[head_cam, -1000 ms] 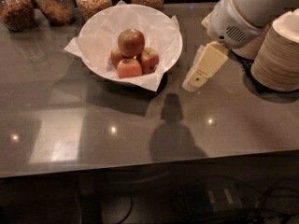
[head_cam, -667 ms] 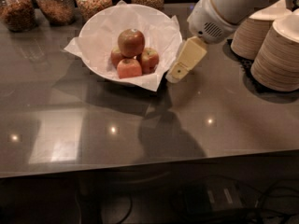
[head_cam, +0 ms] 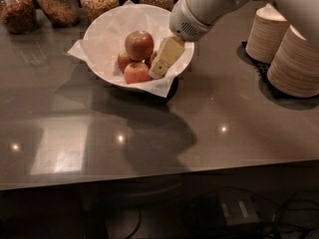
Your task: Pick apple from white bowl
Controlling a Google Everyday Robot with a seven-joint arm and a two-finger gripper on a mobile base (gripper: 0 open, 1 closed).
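The white bowl, lined with crinkled white paper, stands at the back middle of the dark counter. The apple, large, dark red and glossy, rests on top of smaller red-yellow apples in the bowl. My gripper, cream-coloured under a white wrist, hangs tilted over the right part of the bowl. Its tip is just right of the smaller apples and below right of the large apple. It holds nothing that I can see. The gripper hides part of the bowl's right side.
Several glass jars of dry food line the back edge. Two stacks of beige paper bowls sit on a black mat at the right. The counter's front edge runs across the lower part, with cables below.
My gripper and arm have moved left, from beside the paper-bowl stacks to over the right part of the white bowl, close to the apples. The apples and bowl have not moved.
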